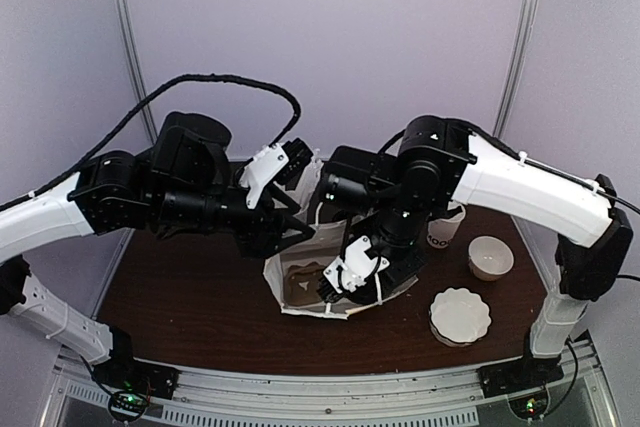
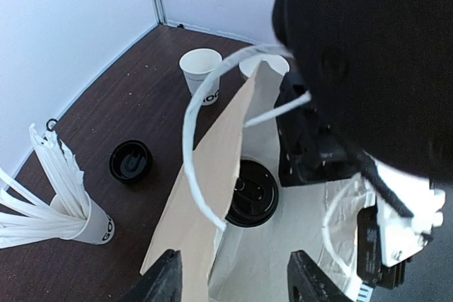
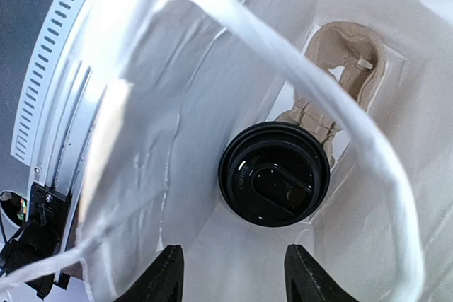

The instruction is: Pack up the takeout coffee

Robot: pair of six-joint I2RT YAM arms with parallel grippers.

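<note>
With the takeout coffee [image 3: 274, 173] standing in the bag [image 3: 177, 104], your right hand [image 3: 230, 274] released above it and your left hand [image 2: 237, 277] spread astride the rim, lift both clear of the handles [image 3: 333, 99].

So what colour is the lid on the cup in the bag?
Black lid, clearest in the right wrist view.

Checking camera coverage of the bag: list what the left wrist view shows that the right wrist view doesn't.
Left wrist only: white paper cup of white straws, loose round black lid, open white paper cup. Right wrist only: brown cardboard insert. Both: the takeout coffee's round black plastic lid inside the white paper bag.
</note>
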